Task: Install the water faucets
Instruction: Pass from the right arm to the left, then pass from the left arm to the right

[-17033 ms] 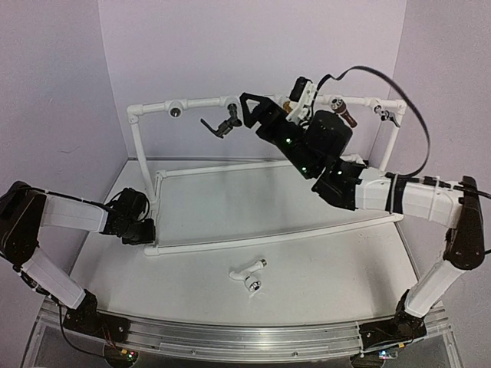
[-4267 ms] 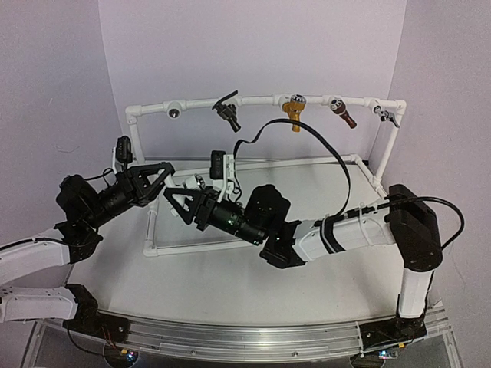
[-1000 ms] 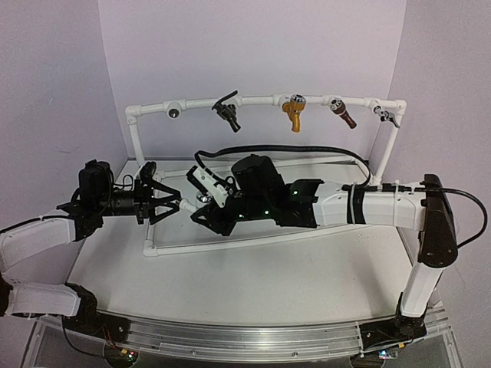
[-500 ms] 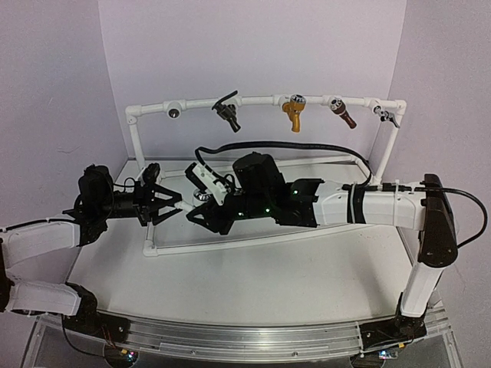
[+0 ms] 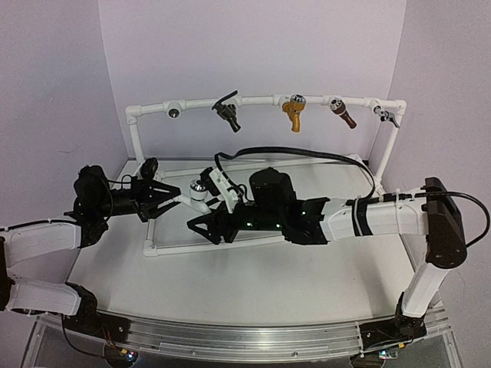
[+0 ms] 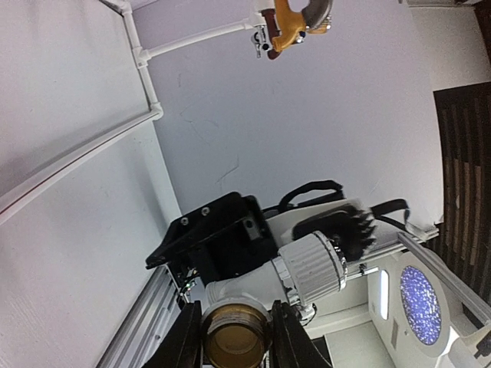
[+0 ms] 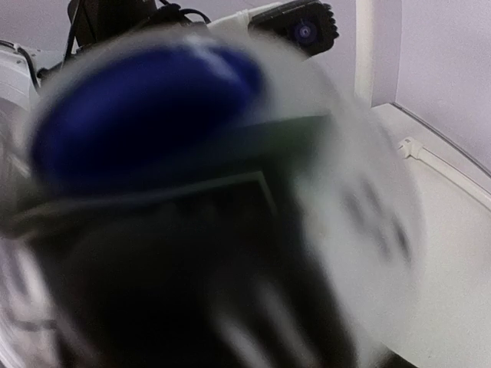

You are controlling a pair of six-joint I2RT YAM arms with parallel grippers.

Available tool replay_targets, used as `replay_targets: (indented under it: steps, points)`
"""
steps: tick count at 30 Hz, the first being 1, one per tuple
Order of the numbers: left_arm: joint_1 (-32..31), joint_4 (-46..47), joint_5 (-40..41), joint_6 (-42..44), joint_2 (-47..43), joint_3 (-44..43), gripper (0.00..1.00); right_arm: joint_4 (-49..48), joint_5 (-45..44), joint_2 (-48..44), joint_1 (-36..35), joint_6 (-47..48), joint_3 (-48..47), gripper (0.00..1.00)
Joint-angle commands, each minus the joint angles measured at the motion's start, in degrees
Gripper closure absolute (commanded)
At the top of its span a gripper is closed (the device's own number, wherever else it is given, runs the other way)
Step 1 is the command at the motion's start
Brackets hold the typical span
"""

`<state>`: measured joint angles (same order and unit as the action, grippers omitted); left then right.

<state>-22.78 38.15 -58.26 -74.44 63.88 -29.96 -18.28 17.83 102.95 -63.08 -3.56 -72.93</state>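
Here, mid-frame, the left gripper (image 5: 176, 200) clamps its jaws on the white faucet (image 5: 198, 188); for the right gripper (image 5: 192, 225) I cannot tell.

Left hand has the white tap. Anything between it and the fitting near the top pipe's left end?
Nothing visible. From above, the way from the white tap up to the fitting looks bare; the right hand sits on the tap's near side, the black tap hangs right of the fitting.

R arm (image 5: 368, 218), white faucet (image 5: 196, 192) bar table (image 5: 253, 291) centre; front free; frame (image 5: 196, 104) behind.
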Motion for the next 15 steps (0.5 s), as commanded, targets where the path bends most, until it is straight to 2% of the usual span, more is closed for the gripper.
replay_targets:
  steps: [1,10,15]
  points:
    - [-0.2,13.6,-0.3,-6.5,-0.7,1.1,1.00,-23.1,2.8,-4.1,0.8,-8.4,6.3,0.30]
    - [-0.2,15.2,0.2,-8.6,-0.3,1.6,1.00,-32.8,2.5,-1.8,0.8,-7.2,5.9,0.28]
    - [-0.2,20.5,1.3,-12.4,0.6,2.7,1.00,-32.4,6.0,1.3,0.8,-6.0,1.7,0.32]
